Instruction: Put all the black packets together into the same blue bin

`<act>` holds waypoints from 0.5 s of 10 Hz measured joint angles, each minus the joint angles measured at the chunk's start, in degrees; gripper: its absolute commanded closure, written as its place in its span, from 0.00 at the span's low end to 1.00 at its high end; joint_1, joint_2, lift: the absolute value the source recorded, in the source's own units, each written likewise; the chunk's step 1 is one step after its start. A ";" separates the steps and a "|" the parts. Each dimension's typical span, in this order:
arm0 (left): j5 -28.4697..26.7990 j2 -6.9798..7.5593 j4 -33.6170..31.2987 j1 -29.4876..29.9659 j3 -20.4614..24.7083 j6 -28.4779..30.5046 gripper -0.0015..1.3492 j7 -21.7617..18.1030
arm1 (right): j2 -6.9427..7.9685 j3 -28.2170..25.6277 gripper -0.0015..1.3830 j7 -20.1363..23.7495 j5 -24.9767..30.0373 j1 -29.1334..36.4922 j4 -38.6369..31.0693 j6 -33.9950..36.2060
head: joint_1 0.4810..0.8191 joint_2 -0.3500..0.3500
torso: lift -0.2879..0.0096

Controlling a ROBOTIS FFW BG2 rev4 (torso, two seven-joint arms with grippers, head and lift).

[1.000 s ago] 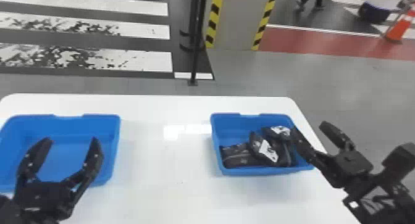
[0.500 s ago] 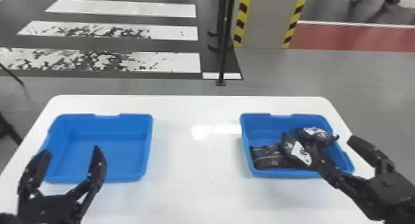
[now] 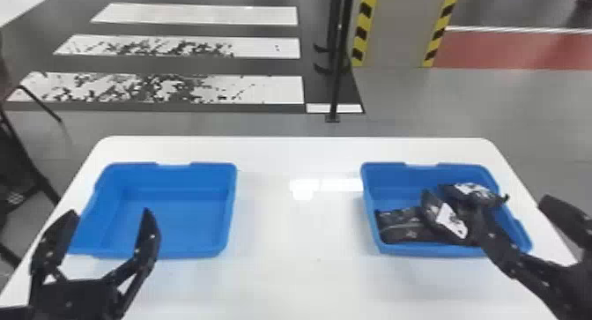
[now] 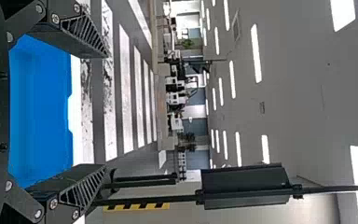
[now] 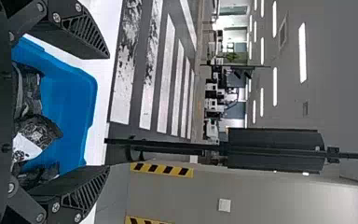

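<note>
Black packets together inside the right blue bin on a white table, near the wide-spread right gripper; near the left blue bin, the left gripper, also wide

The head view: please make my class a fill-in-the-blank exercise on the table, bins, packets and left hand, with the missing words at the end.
1. The table under the two bins is ____ in colour.
2. The black packets lie in the bin on the robot's own ____ side.
3. The other bin has ____ packets in it.
4. The left hand is not shut but ____.

Missing words: white; right; no; open.
</note>
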 measured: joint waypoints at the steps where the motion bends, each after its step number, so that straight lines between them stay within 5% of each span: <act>1: 0.00 0.00 -0.02 -0.12 -0.23 0.17 0.16 -0.01 | 0.01 0.03 0.13 0.02 -0.05 0.03 -0.05 -0.03 | 0.63 0.47 | 0.60; 5: 0.02 0.00 -0.03 -0.36 -0.73 0.34 0.16 -0.01 | -0.18 0.20 0.13 0.12 -0.24 -0.36 0.51 -0.04 | 0.63 0.46 | 0.60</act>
